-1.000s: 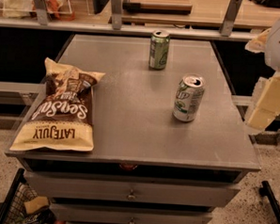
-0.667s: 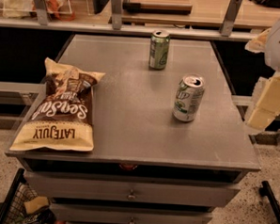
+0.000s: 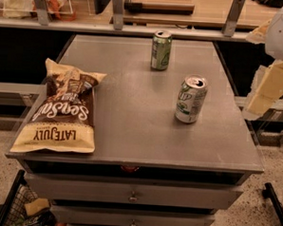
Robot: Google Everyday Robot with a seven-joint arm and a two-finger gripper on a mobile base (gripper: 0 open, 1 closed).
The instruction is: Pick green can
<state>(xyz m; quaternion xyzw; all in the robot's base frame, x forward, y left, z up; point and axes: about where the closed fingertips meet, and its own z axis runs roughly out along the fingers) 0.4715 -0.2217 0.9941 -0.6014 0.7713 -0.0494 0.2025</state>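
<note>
Evidently only the gripper (image 3: 269, 88) has shifted, slightly; it hangs beside the table (image 3: 121, 133), its grasp impossible to tell; the green can (image 3: 161, 50) stands well apart from it, so the reach is incomplete.

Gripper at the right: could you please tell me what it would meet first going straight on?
Likely the right edge of the table; the gripper hangs beside it, angled down-left, depth unclear.

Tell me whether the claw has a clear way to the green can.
Probably yes: the claw hangs right of the table; the green can stands at the back, apart from the 7UP can.
</note>
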